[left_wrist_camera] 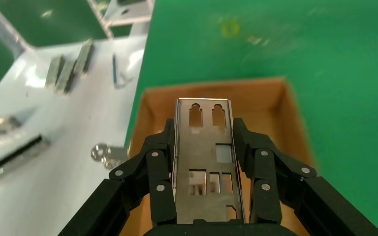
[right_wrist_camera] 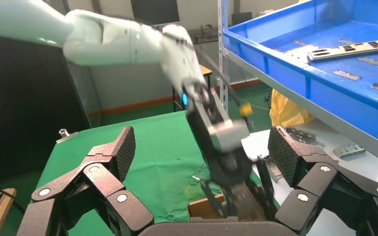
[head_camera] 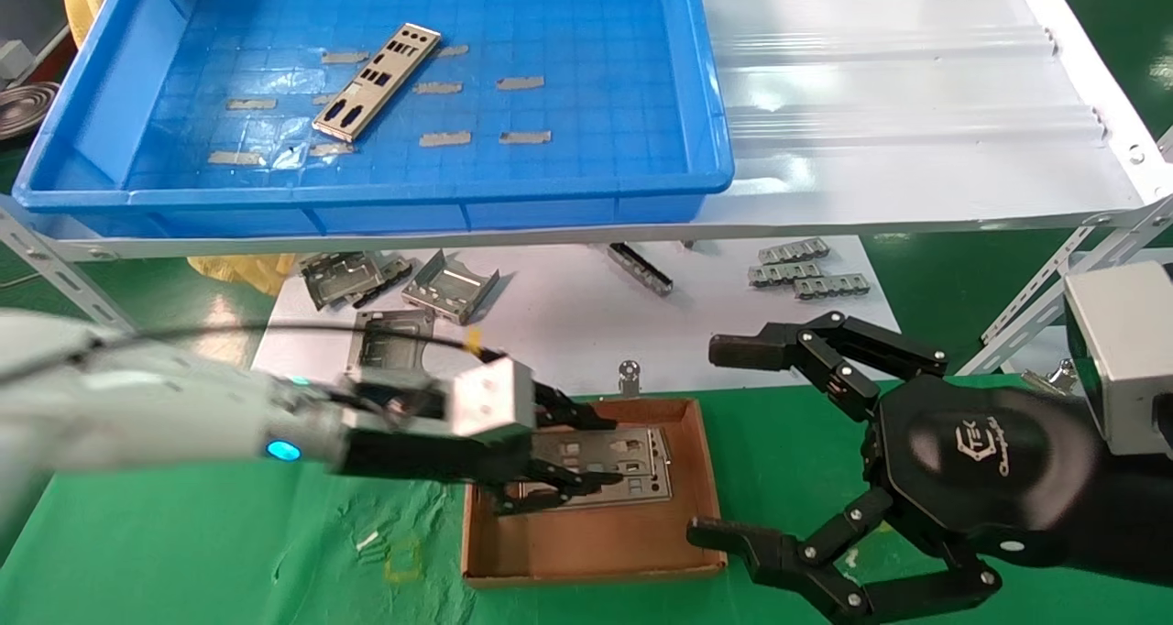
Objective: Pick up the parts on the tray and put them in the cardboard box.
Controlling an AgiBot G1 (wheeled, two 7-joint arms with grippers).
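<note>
My left gripper point(head_camera: 596, 451) is shut on a thin silver plate point(left_wrist_camera: 204, 162), fingers against its long edges, low over the brown cardboard box point(head_camera: 586, 565). The same box shows in the left wrist view point(left_wrist_camera: 152, 103). In the head view the plate point(head_camera: 609, 465) lies flat inside the box's walls; I cannot tell whether it rests on the floor. One more plate point(head_camera: 378, 80) lies slantwise in the blue tray point(head_camera: 367, 194) on the shelf behind. My right gripper point(head_camera: 724, 442) is open and empty to the right of the box. The right wrist view shows the left gripper point(right_wrist_camera: 236, 206) over the box.
Bent grey brackets point(head_camera: 449, 286) and notched strips point(head_camera: 806, 272) lie on the white surface under the shelf. A white corrugated panel point(head_camera: 898, 84) sits right of the tray. A small metal clip point(head_camera: 629, 373) lies just behind the box. Green cloth covers the near table.
</note>
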